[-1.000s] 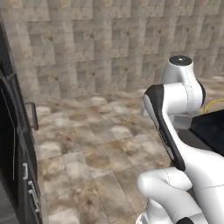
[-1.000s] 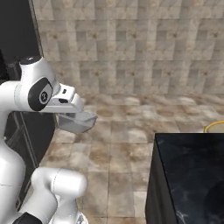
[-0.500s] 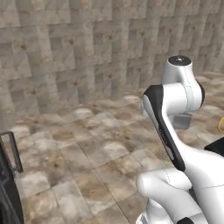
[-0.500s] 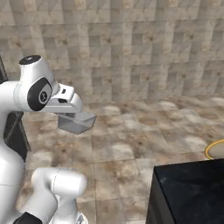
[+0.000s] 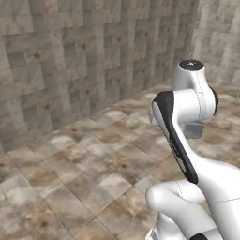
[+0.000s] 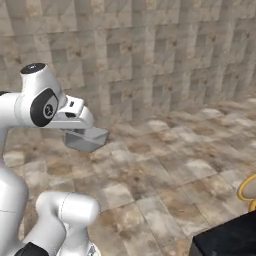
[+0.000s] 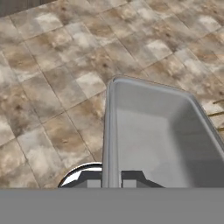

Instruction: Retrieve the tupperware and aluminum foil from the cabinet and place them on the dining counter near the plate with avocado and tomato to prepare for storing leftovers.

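The tupperware (image 7: 162, 135) is held by its near-left wall in the closed gripper (image 7: 111, 180), carried level above the tiled floor (image 6: 165, 165). The dining counter (image 6: 230, 242), a black corner seen low at the right, lies well apart to the right. Nothing is seen standing between them.

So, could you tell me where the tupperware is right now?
The tupperware hangs from the shut gripper at its rim, above the tiled floor, left in the right base view.

Stone-tiled floor (image 5: 84, 164), tiled wall (image 6: 150, 55)
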